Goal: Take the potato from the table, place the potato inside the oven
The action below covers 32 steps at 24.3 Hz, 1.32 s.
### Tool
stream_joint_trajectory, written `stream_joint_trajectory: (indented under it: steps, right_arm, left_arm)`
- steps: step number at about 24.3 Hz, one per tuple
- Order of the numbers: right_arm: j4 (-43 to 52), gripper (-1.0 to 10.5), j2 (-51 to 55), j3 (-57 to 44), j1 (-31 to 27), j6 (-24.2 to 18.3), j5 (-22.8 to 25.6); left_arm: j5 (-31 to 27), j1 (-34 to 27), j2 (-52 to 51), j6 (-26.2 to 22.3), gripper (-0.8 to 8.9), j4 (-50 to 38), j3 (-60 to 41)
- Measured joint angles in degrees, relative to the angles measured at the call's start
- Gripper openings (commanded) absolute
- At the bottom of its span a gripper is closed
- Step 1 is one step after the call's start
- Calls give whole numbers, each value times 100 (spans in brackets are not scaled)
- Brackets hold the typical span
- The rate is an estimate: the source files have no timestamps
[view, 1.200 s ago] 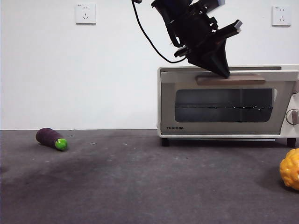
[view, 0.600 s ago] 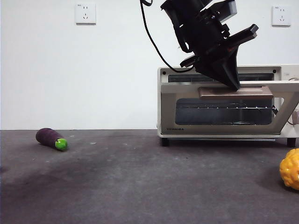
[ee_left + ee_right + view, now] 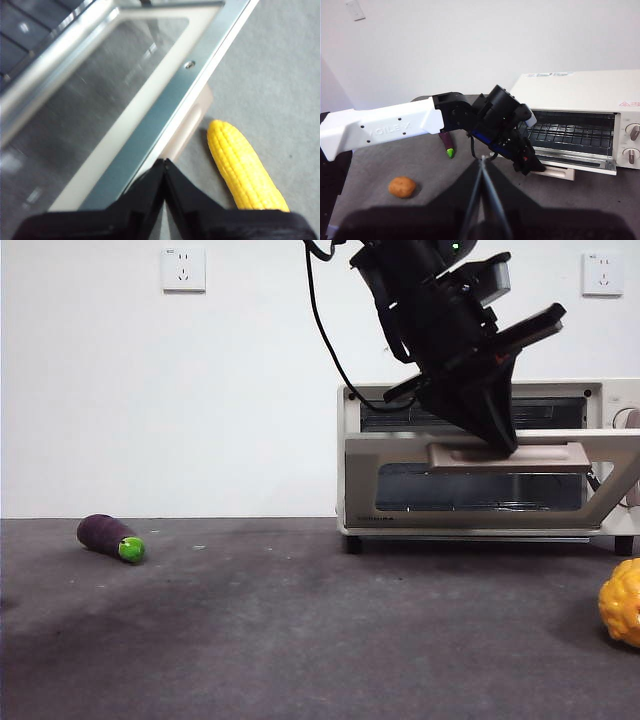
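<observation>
The front view hides the potato (image 3: 402, 186), which sits on the grey table (image 3: 250, 630) by a white wall, far from the left gripper (image 3: 497, 435) pressing its 2 closed jaws on the half-open oven (image 3: 480, 455) door handle (image 3: 508, 455), while the right gripper (image 3: 482, 165) waits closed and empty.

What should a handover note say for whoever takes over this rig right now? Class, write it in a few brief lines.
Left hand: shut, pressing on the handle of the oven; door partly lowered.
Right hand: shut, empty, held back above the table.
Potato: on the table, away from the oven, untouched.
Also there: eggplant and corn, not part of the job.
Done: door partly open.
Left: finish opening the door, pick up the potato, put it in the oven.
</observation>
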<state>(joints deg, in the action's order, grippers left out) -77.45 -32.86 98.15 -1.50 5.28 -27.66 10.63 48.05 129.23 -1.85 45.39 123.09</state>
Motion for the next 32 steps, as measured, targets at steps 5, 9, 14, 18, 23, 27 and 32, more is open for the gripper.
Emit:
stream_joint_trajectory:
  steps: [5, 9, 14, 18, 23, 27, 32]
  right_arm:
    - [0, 1, 0, 0, 0, 9, -2]
    - [0, 1, 0, 0, 0, 9, -2]
    - [0, 1, 0, 0, 0, 9, -2]
    - [0, 1, 0, 0, 0, 9, -2]
    - [0, 1, 0, 0, 0, 7, -2]
    - [0, 1, 0, 0, 0, -22, -2]
    - [0, 1, -2, 0, 0, -166, -111]
  left_arm:
    - [-7, 72, 11, 111, -8, 48, -9]
    - [-31, 83, 11, 219, -8, 306, -11]
    - [-50, 179, 11, 256, -8, 306, -11]
    - [35, 289, 11, 258, -8, 313, -11]
    - [450, 341, 4, 332, -8, 363, -11]
    - [487, 363, -175, 345, -8, 542, -33]
    - [474, 417, -970, 315, -5, 999, -52]
